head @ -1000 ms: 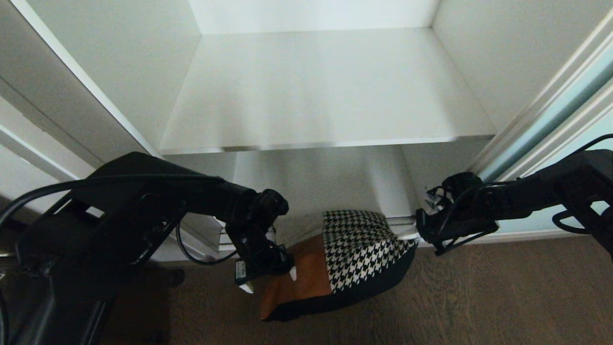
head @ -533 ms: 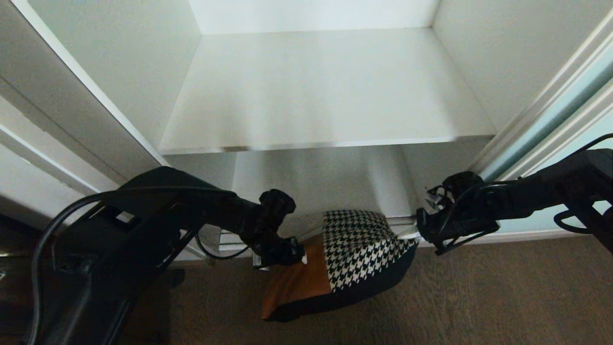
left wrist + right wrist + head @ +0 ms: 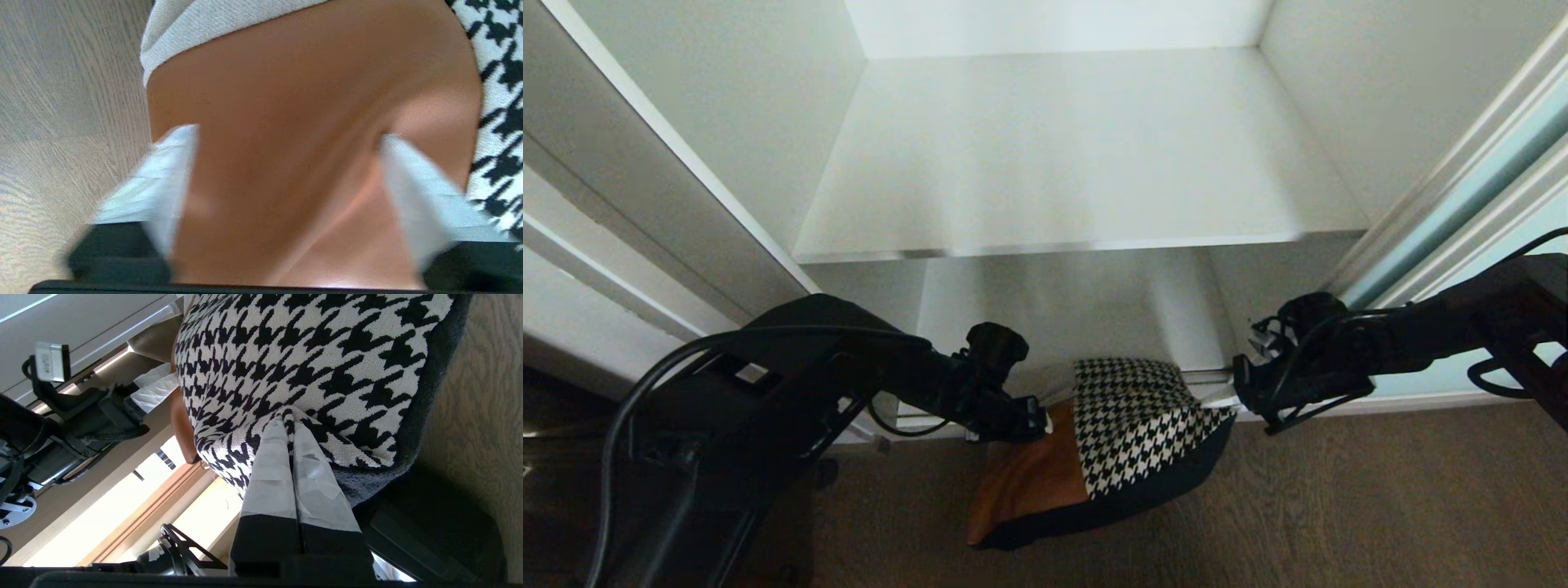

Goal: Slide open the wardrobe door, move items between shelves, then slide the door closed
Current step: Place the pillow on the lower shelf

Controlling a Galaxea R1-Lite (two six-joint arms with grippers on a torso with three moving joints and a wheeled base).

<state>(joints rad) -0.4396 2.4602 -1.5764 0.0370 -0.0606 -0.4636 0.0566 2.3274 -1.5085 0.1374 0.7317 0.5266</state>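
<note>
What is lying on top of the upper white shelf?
The shelf shows only its bare white surface. Below it, the cushion leans out over the floor; the space under the shelf is partly hidden.

Both arms low and reaching inward, wrists near floor level.
Left gripper point(image 3: 286, 179) angled down, white fingers point(image 3: 171, 183) spread wide apart. Right gripper point(image 3: 292, 428) pinched tight, fingers pressed together on a fold of cushion point(image 3: 327, 363) fabric; right arm extended from the right side.
</note>
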